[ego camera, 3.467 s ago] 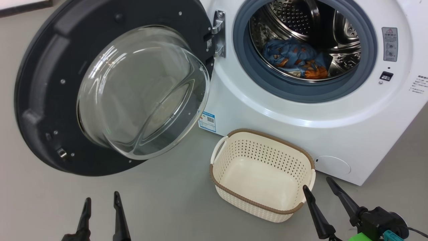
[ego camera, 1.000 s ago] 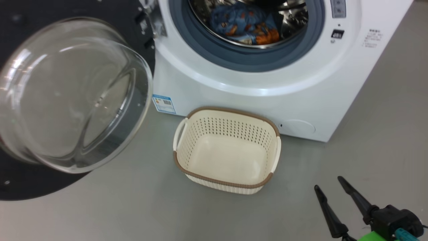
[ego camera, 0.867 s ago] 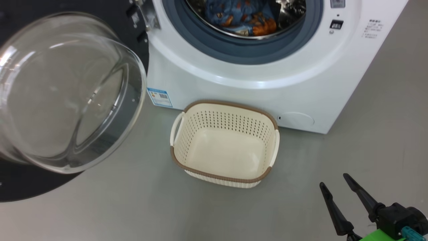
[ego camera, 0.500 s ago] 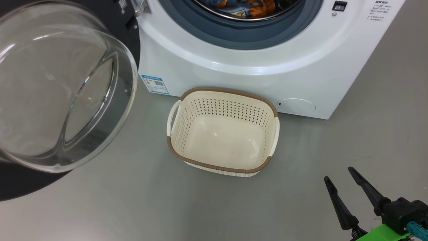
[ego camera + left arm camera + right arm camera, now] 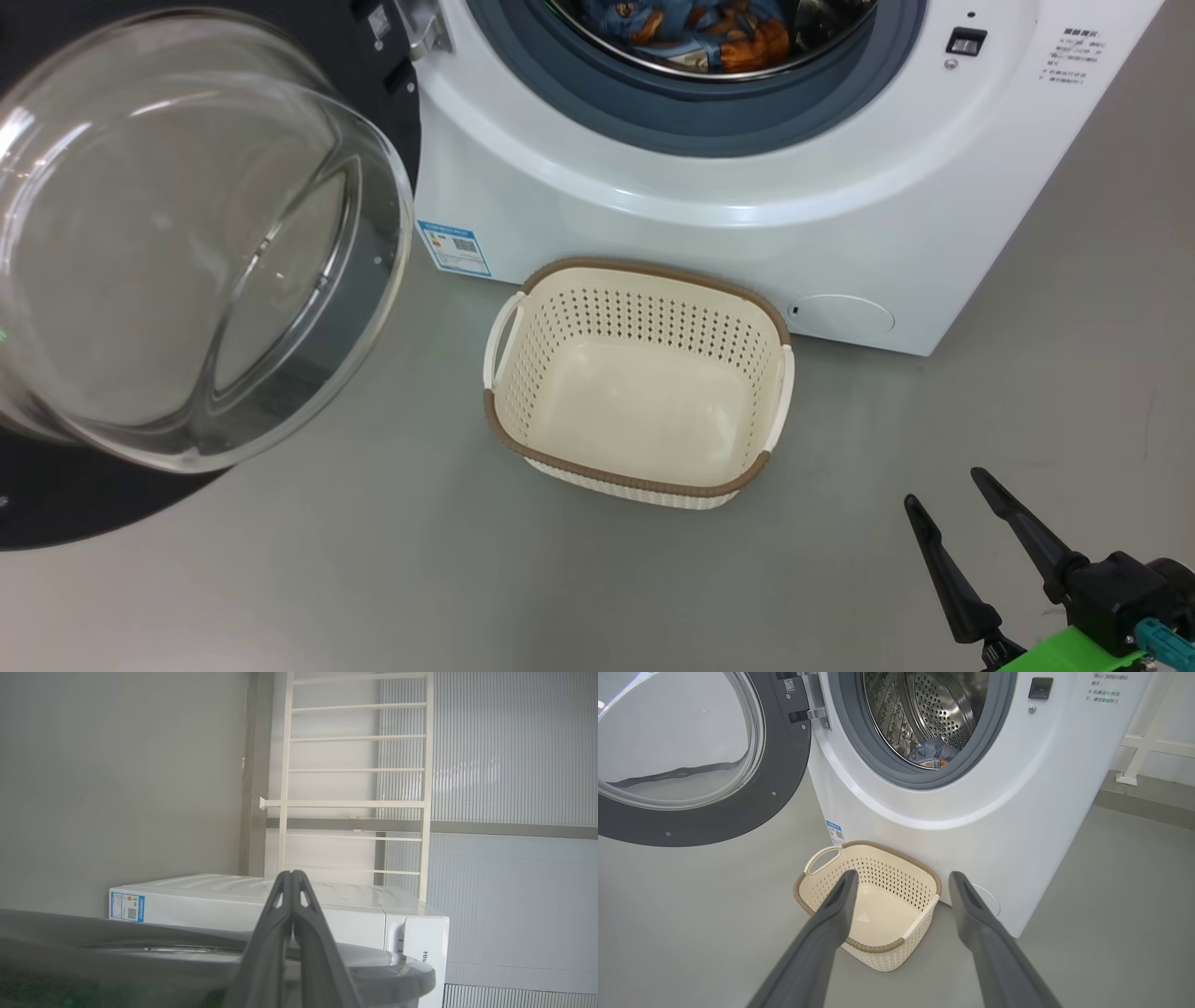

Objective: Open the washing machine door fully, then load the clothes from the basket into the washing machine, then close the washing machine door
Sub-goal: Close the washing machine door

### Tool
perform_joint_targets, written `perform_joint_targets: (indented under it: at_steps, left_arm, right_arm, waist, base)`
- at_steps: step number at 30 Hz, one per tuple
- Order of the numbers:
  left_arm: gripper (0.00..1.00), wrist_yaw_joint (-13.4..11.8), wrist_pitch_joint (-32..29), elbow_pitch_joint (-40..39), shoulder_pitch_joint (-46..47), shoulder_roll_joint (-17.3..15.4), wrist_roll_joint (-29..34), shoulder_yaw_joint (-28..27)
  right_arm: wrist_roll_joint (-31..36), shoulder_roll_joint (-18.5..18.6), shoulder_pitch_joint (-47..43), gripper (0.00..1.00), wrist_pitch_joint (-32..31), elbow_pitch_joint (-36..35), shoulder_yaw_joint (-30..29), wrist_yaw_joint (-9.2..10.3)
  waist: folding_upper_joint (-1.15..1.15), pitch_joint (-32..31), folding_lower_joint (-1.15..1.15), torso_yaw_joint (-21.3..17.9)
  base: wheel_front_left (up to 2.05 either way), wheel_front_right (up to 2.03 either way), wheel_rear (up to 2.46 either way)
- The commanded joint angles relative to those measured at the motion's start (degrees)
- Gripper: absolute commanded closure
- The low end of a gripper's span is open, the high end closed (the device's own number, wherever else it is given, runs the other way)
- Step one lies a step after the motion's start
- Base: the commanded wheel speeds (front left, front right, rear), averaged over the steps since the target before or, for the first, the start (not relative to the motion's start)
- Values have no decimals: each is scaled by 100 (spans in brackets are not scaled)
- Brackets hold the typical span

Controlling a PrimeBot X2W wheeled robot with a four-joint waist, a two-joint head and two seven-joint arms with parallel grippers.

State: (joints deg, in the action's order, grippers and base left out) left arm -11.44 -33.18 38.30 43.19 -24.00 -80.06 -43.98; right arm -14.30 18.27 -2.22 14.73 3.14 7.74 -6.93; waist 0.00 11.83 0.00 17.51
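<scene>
- Grey floor (image 5: 373, 579) runs under the whole scene; the washing machine (image 5: 653, 224) stands at its far side.
- Left of it, the washing machine door (image 5: 187, 243) hangs wide open, its glass bowl bulging toward me.
- The clothes (image 5: 709, 28), blue with orange, lie inside the drum (image 5: 943, 714).
- The basket (image 5: 644, 485) sits on the floor just in front of the machine, its bare cream bottom showing.
- My right pincer (image 5: 943, 485): fingers apart, gripping nothing, over the floor to the basket's right and nearer me, clear of it.
- My left pincer (image 5: 292, 873): fingers pressed together, nothing between them, behind the open door.
</scene>
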Motion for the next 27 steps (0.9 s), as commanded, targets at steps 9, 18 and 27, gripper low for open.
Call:
perform_joint_targets:
  at_steps: [9, 18, 27]
  left_arm:
    - [100, -438, -1051, -811, -438, -63, -266, 229]
    - [100, -977, -1711, -1596, -724, 260, -393, 524]
    - [100, -1385, -2083, -2351, -1085, 422, -324, 813]
  right_arm:
    - [-41, 89, -3, 0, 27, -90, 131, -56]
    - [-22, 33, 45, 0, 27, -83, 193, -56]
    - [-8, -66, 103, 0, 27, -73, 180, -56]
  waist:
    - [0, -183, 0, 65]
    - [0, -230, 0, 124]
    - [0, -266, 0, 112]
  base:
    - [0, 0, 0]
    - [0, 0, 0]
    - [0, 0, 0]
